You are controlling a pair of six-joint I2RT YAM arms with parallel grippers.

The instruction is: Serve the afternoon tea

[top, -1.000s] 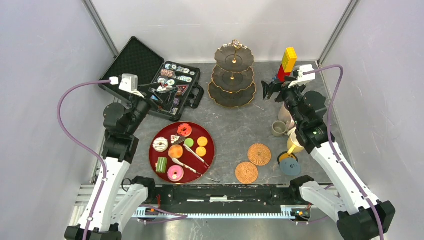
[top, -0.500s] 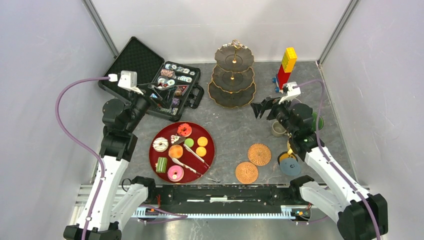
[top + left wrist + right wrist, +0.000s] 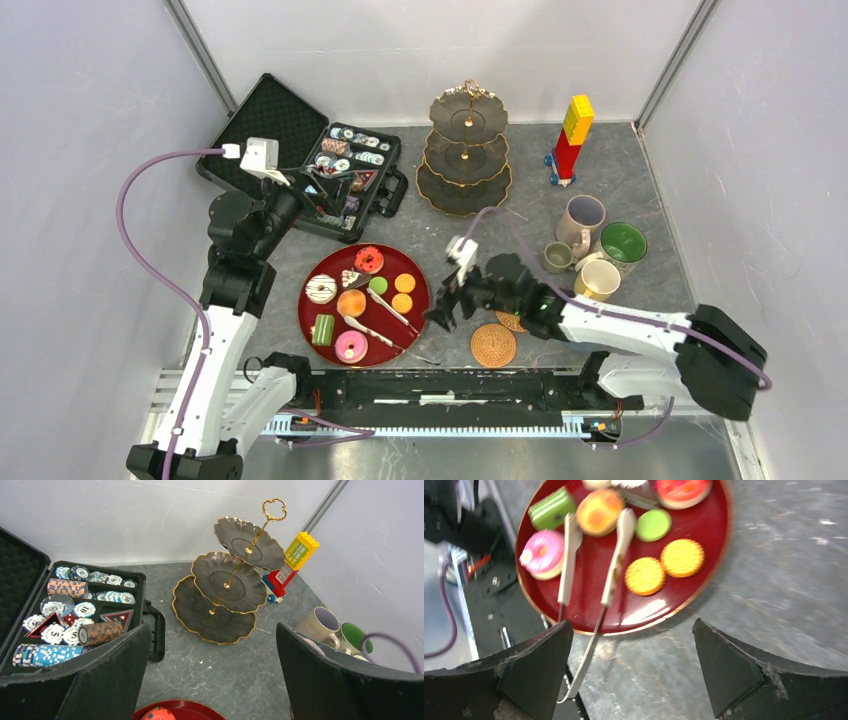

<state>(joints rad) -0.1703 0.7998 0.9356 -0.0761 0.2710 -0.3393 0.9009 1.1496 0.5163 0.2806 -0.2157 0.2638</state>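
So, right hand [image 3: 449, 306] hangs wide open beside the glossy round red tray [image 3: 709, 525]; left hand [image 3: 333, 190] spread too.

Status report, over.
Left gripper open by black case; right gripper open by round red tray. Toy sweets on tray, metal tongs among them; dark three-tier stand bare.

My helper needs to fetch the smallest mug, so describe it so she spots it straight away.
On the table's right side, nearer than the red-and-yellow block tower, four mugs stand together. The grey mug is on the group's left edge, facing the table's middle. It is the smallest, plain grey; its neighbours are a lilac mug, a green-lined mug and a yellow mug.
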